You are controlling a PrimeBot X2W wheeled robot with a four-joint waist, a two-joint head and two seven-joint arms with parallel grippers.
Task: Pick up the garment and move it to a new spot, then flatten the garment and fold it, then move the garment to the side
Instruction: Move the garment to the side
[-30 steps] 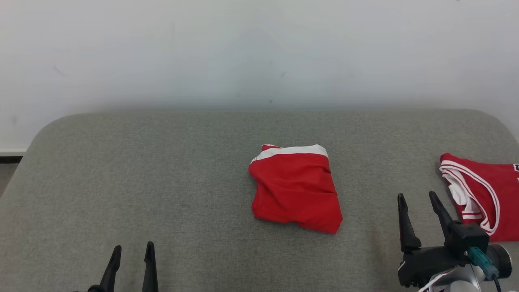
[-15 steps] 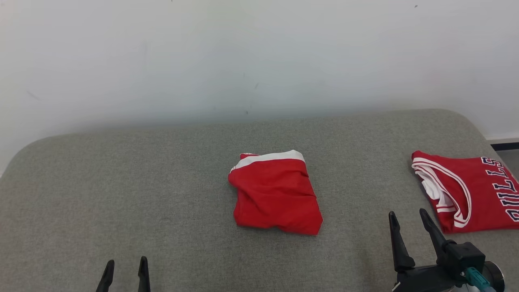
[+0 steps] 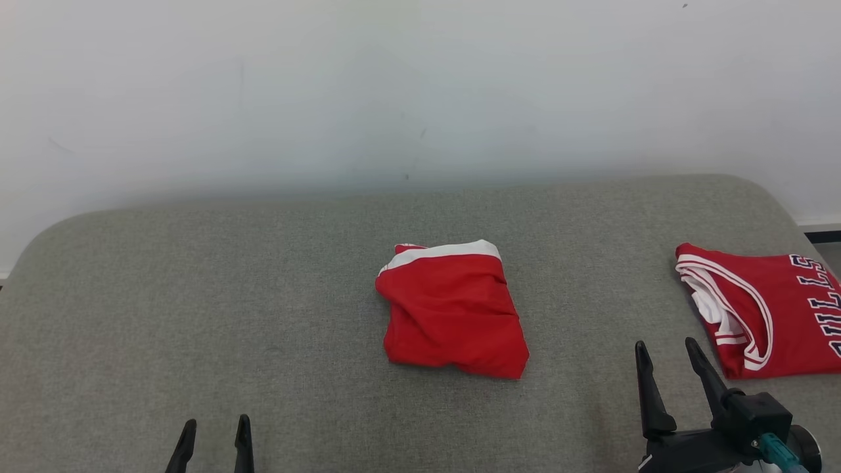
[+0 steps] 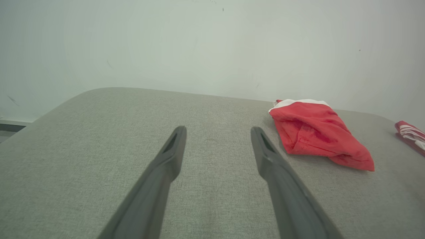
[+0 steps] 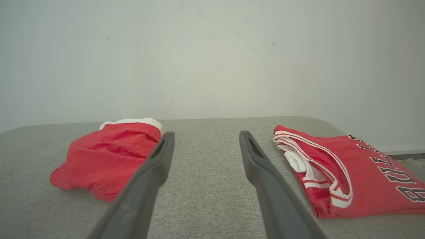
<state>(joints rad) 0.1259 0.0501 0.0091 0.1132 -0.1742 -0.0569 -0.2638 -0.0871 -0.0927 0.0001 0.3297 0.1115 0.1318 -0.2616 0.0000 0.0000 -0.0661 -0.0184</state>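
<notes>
In the middle of the grey table (image 3: 197,295), the garment (image 3: 453,312) is lying as a folded red bundle. Its white band is facing the wall (image 3: 394,85) and its nearest corner is pointing back toward the robot. It is sitting slightly longer front to back than side to side, and that long axis is leaning a little to the robot's right as it comes nearer. Nothing is touching it.

The right gripper (image 3: 665,343) is hovering low over the table with its jaws spread wide and holding nothing. The garment is lying ahead of it and to its left, the near right corner being the closest part. The left gripper (image 3: 217,421) is waiting at the near edge, likewise gaping wide and empty, and the garment is lying ahead of it and to its right, well apart. By my judgement the right arm is the nearer one, so a reach for that near corner is looking like its job. If both are going in, they are going to be closing on the bundle from opposite sides, across its short axis.

A second red jersey (image 3: 762,312) is lying folded just right of the right gripper, well apart from the garment. It is looking already set aside, so the middle bundle is probably the one awaiting its move.
</notes>
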